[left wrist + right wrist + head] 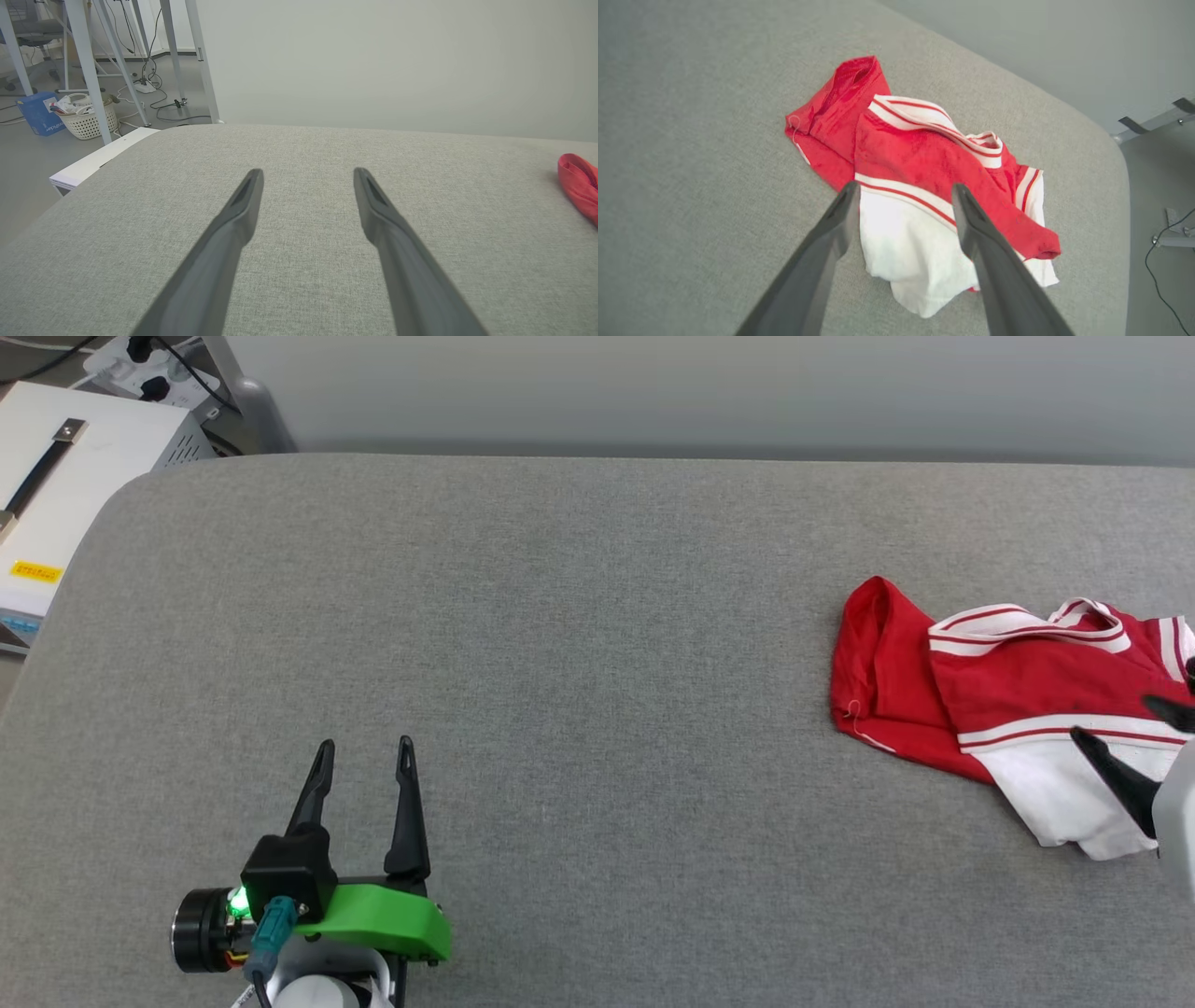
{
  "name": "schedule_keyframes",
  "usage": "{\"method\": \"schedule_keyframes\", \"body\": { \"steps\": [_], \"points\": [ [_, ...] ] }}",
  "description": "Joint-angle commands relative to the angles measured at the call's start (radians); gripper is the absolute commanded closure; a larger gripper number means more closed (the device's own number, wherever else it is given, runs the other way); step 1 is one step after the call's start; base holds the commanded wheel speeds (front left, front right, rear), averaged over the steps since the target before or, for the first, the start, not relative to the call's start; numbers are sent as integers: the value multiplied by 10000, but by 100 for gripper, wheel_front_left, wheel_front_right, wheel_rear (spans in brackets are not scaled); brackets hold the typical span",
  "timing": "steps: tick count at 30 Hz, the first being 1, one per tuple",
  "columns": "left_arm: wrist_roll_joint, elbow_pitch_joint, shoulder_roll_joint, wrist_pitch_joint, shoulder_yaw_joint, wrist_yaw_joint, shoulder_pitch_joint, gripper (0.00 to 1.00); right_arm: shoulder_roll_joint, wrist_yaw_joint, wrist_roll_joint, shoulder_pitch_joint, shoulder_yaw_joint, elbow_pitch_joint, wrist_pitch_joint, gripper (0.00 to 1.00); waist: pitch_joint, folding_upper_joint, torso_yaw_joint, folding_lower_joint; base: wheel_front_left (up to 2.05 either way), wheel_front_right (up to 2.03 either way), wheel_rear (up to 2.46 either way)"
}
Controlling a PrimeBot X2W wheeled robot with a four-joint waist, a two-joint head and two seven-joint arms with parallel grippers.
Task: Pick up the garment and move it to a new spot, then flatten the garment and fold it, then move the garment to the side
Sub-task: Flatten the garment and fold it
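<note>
Grey table [597, 616], garment [1008, 681] crumpled at right — our right gripper [906, 187] hovers spread above; we should pinch a thick fold. Left gripper [365, 743] spread too.

The garment [1008, 700] lies crumpled at the right of the table [560, 616], well apart from the open left hand [365, 744].

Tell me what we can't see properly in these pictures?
- Garment: the head view's right edge cuts off its far side; the left wrist view catches a red corner.
- Garment's front: in the right wrist view its own folds hide any print.
- Right gripper: head view's right edge cuts it, leaving the jaws' dark tips.
- Yellow label, head view: too small to read.
</note>
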Motion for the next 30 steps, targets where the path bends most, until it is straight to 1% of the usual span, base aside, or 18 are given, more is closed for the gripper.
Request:
{"method": "schedule_keyframes", "body": {
  "steps": [1, 3, 6, 8, 14, 18, 22, 23, 24, 25, 28, 30],
  "points": [
    [-22, -59, -24, -57, -2, 11, 28, 0, -201, -7, 309, 250, -15, -73, 579, 0, 105, 0, 34, 0, 0, 0, 0],
    [-33, -101, -24, -57, -16, 22, -25, 0, -410, -7, 654, 438, -53, 20, 1266, 0, 230, 0, 67, 0, 0, 0, 0],
    [-45, -158, -24, -57, -39, 34, -147, 0, -525, -7, 1025, 607, -80, 312, 1698, 0, 461, 0, 127, 0, 0, 0, 0],
    [-58, -174, -24, -57, -73, 30, -282, 0, -553, -7, 1062, 636, -18, 631, 1653, 0, 690, 0, 208, 0, 0, 0, 0],
    [-98, -177, -24, -57, -216, 60, -726, 0, -190, -7, 1198, 443, 497, 1879, 1310, 0, 1384, 0, 483, 0, 0, 0, 0],
    [-135, -113, -24, -57, -220, 65, -926, 0, -47, -7, 811, 125, 1152, 2912, 802, 0, 1646, 0, 593, 0, 0, 0, 0],
    [-157, -18, -24, -57, -188, 73, -960, 0, 113, -7, 963, -21, 1952, 3754, 550, 0, 1608, 0, 629, 0, 0, 0, 0],
    [-159, 5, -24, -57, -161, 86, -936, 0, 122, -7, 1065, -66, 2107, 3866, 426, 53, 1549, 0, 606, 0, 0, 0, 0],
    [-163, 17, -24, -57, -130, 99, -902, 0, 112, -7, 1151, -105, 2225, 3900, 303, 100, 1482, 0, 575, 0, 0, 0, 0],
    [-158, 44, -24, -57, -62, 134, -758, 0, -17, -7, 1421, -218, 2508, 3820, -153, 100, 1210, 0, 443, 0, 0, 0, 0],
    [-121, 45, -24, -57, -56, 128, -621, 0, -189, -7, 1710, -252, 2622, 3323, -540, 100, 927, 0, 335, 0, 0, 0, 0],
    [-87, 12, -24, -57, -68, 131, -548, 0, -257, -7, 2013, -207, 2519, 2763, -747, 100, 764, 0, 300, 0, 0, 0, 0]
  ]
}}
